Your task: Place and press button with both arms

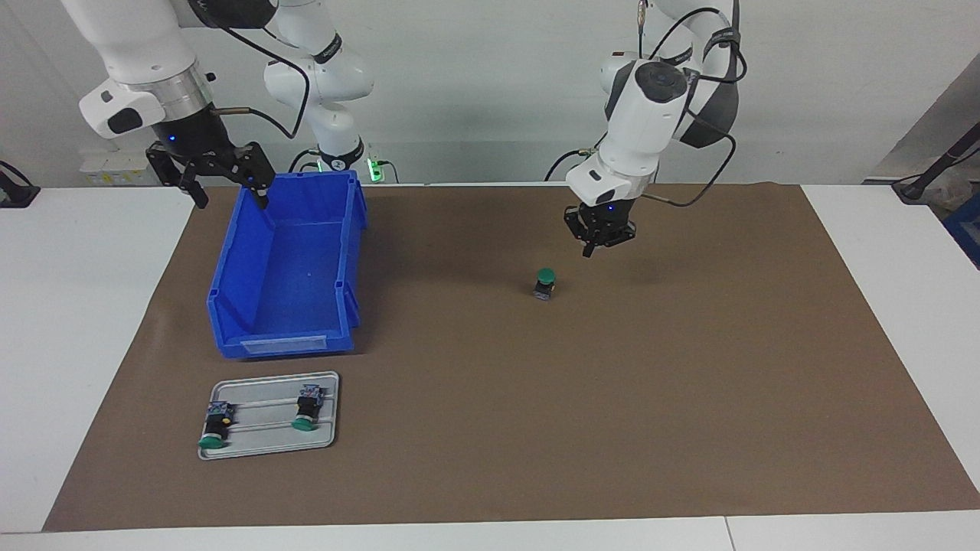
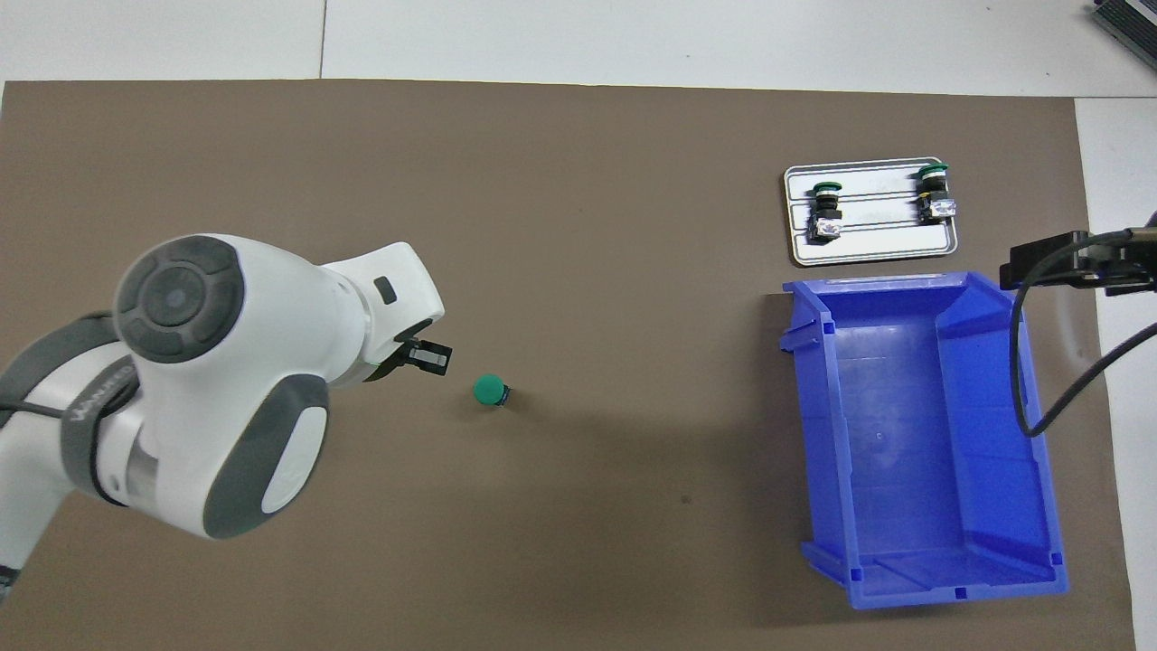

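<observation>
- Left gripper [image 1: 599,246]: black, points down over bare mat beside the button; fingertips pressed together, nothing held. In the overhead view its glossy white and grey wrist covers all but one finger.
- Right gripper [image 1: 224,193]: black, over the bin's edge farthest from the robots, at the right arm's end; jaws spread, empty. In the overhead view it is cut off at the picture's edge, only cable and a black part show.
- Button [image 1: 543,283]: upright near the mat's middle, round green cap up, black body, grey-blue base; free of both grippers.
- Bin [image 1: 287,268]: blue moulded plastic, smooth, open-topped, sloped walls, empty; a clear label slot on its low lip, no writing readable.
- Mat [image 1: 612,398]: matte brown sheet on the white table [image 1: 84,344].
- Tray [image 1: 269,416]: grey metal, rounded corners, ribbed, near the mat's corner farthest from the robots at the right arm's end; two spare buttons [image 1: 306,409] lie on their sides, labels too small to read.
</observation>
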Controlling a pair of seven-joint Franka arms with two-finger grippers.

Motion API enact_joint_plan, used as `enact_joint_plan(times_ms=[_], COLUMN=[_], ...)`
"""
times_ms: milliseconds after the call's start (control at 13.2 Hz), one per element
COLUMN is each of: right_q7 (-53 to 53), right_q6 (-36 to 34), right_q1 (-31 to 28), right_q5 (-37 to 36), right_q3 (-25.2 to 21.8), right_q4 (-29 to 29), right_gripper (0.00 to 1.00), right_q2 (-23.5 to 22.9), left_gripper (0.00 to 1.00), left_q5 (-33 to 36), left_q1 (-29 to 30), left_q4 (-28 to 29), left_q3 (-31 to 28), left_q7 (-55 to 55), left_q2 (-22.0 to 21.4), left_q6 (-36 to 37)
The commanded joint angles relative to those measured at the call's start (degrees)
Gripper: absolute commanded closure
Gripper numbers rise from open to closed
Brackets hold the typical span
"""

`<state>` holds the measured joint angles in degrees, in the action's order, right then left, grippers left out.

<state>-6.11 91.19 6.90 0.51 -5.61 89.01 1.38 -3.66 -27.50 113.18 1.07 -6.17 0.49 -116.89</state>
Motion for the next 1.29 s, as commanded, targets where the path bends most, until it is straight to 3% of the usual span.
enact_joint_plan(times_ms=[0,454,1059,1210], right_q7=[-7.82,-18.40,-19.72,-22.69], right_q6=[2.58,7.85,8.74,9.09], right_q1=[4.59,13.83,14.37,16.81], right_q5=[-0.86,-1.03,-0.95,-1.03], right_q3=[0.34,0.34,0.34,0.34], right_q4=[1.34,0.90,2.22,2.13], right_gripper=[0.08,0.08,0.09,0.10], right_q2=[0.47,-1.82,-2.34,-3.74], left_gripper=[1.00,1.00,1.00,1.00], left_q5=[1.99,1.99,1.99,1.99], left_q1=[-2.55,-5.46,-7.22,-7.22], left_q4=[0.45,3.97,10.65,10.14], left_q3=[-0.89,-0.89,-0.89,-0.89], left_q7=[-2.45,-3.41,-4.21,-4.55], left_q2=[2.32,4.60,6.63,6.63], left_q6=[-2.64,-7.65,-16.61,-15.57])
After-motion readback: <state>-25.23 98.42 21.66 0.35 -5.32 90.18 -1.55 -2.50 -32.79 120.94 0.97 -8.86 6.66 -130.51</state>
